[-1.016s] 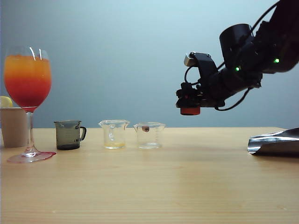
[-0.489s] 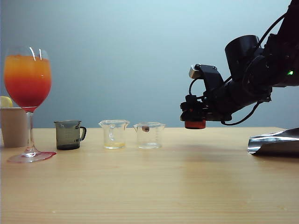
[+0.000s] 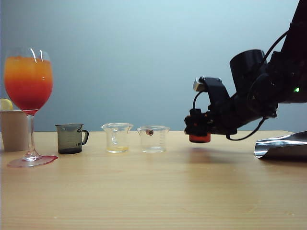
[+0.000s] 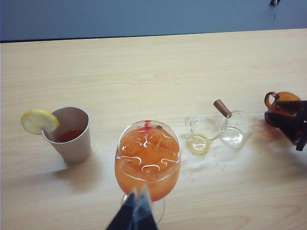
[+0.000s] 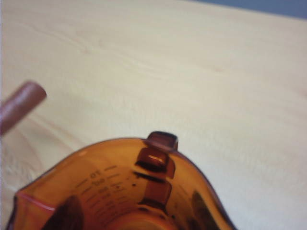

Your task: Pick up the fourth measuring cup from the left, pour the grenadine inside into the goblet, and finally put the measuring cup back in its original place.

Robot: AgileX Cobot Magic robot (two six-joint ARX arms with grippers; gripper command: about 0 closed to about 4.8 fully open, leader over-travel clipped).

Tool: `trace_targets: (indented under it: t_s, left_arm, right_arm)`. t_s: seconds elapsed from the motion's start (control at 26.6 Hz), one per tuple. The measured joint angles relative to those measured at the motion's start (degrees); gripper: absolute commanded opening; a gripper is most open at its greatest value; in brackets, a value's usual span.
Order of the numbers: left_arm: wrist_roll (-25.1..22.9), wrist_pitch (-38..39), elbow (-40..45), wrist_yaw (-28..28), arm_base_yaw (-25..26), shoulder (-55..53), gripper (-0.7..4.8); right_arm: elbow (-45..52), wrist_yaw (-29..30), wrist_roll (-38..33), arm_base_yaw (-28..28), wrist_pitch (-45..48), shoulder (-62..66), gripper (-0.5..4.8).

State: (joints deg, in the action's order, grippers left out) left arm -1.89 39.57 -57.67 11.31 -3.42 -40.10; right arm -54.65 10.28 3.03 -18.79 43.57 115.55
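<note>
My right gripper (image 3: 199, 125) is shut on the amber-orange measuring cup (image 3: 199, 138), holding it upright just above the table, to the right of the two clear cups. In the right wrist view the cup (image 5: 110, 187) fills the foreground, and the dark fingers show through its wall. The goblet (image 3: 29, 86) stands at the far left, full of orange drink with a dark red grenadine layer (image 3: 28, 98) low in the bowl. A red tint shows on its foot. My left gripper (image 4: 136, 194) is shut, with its tips just in front of the goblet (image 4: 147, 160).
A smoky grey cup (image 3: 70, 138), a clear cup with a yellow remnant (image 3: 117, 138) and another clear cup (image 3: 153, 139) stand in a row. A beige cup with a lemon slice (image 4: 69, 134) sits beside the goblet. Crumpled silver foil (image 3: 283, 146) lies at the right edge.
My right gripper has come down with the measuring cup and shifted slightly right, from well above the table to just over it. The left gripper and everything else stayed still.
</note>
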Motion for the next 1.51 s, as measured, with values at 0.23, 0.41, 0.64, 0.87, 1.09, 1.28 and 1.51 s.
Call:
trace_targets:
  t_s: [0.23, 0.41, 0.64, 0.87, 1.09, 1.28, 1.51]
  left_arm:
    - [0.00, 0.00, 0.00, 0.00, 0.00, -0.02, -0.05]
    - [0.00, 0.00, 0.00, 0.00, 0.00, 0.00, -0.05]
    - [0.00, 0.02, 0.00, 0.02, 0.00, -0.02, -0.05]
    - [0.00, 0.11, 0.00, 0.02, 0.00, 0.00, -0.05]
    - [0.00, 0.11, 0.00, 0.04, 0.00, 0.00, -0.05]
    - [0.02, 0.11, 0.00, 0.04, 0.00, 0.00, -0.05]
    - [0.26, 2.73, 0.00, 0.02, 0.02, 0.11, -0.05]
  right_arm:
    - [-0.02, 1.40, 0.00, -0.28, 0.35, 1.57, -0.01]
    - [-0.02, 1.53, 0.00, -0.26, 0.76, 2.29, 0.11]
    - [-0.09, 1.95, -0.39, -0.26, 0.90, 2.49, 4.33]
    - [-0.20, 4.90, -1.77, -0.31, -5.77, 1.42, 4.33]
    - [-0.07, 4.79, -1.77, -0.28, -14.10, -2.80, 4.33]
    - [-0.02, 4.76, -1.79, -0.26, -24.39, -9.25, 4.31]
    - [0.00, 5.27, -1.92, -0.24, -45.11, -21.77, 1.38]
